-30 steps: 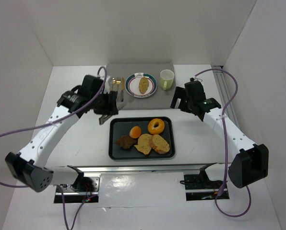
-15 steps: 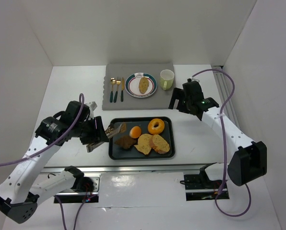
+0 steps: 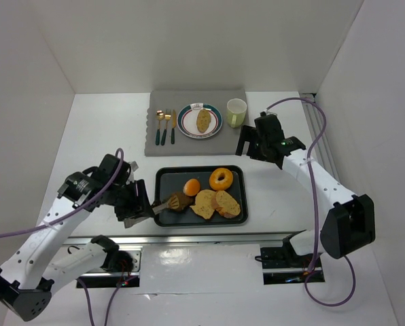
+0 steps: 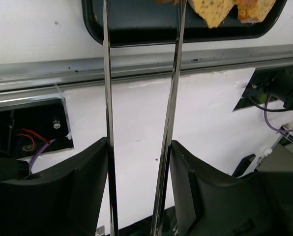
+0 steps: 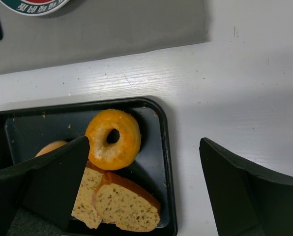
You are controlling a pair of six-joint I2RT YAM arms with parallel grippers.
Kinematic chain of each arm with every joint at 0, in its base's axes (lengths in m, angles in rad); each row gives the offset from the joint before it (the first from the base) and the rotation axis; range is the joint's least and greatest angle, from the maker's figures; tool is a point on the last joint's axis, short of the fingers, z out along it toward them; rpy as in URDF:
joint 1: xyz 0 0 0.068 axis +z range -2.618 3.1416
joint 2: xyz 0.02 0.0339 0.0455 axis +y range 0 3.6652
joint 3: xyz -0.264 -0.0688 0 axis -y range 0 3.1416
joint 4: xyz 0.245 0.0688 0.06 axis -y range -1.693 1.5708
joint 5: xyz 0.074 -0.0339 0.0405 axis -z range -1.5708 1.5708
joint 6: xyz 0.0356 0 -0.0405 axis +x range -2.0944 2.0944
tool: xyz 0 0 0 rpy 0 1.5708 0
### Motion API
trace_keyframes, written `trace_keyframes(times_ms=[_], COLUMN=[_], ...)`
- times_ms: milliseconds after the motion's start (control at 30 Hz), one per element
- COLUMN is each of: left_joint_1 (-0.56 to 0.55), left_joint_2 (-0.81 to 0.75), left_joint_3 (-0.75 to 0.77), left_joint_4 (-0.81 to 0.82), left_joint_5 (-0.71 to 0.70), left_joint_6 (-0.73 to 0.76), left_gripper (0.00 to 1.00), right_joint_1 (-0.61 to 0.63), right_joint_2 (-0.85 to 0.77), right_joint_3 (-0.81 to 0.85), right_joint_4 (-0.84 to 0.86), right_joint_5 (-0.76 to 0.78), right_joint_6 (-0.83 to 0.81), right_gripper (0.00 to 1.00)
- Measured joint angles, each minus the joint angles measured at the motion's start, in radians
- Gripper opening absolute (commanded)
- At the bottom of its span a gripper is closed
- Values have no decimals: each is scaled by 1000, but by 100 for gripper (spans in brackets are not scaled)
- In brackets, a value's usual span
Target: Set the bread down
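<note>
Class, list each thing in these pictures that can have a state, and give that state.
left gripper: part open, holding the tongs.
right gripper: open, empty.
tongs: tips at the brown bread on the tray.
cup: upright on the mat.
plate: holds one bread piece.
doughnut: lying flat in the tray.

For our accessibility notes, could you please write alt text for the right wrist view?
An orange glazed ring doughnut lies in a black rectangular tray beside two tan bread slices, on a white table. The open right pincer frames them.
</note>
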Motion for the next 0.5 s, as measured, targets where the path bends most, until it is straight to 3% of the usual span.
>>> trace_keyframes(times_ms=[267, 500], left_joint_1=[6, 35], left_joint_2=[-18, -18], left_joint_3=[-111, -132], left_joint_4=[92, 158], left_joint_5=[91, 77], left_joint_6=[-5, 4], left_gripper=[62, 60], right_joint_1=[7, 7], right_joint_2=[12, 12], right_joint_3=[2, 2], right_joint_4=[3, 3], right_joint_5=[-1, -1], right_joint_6=[-2, -3], right_gripper=[100, 100])
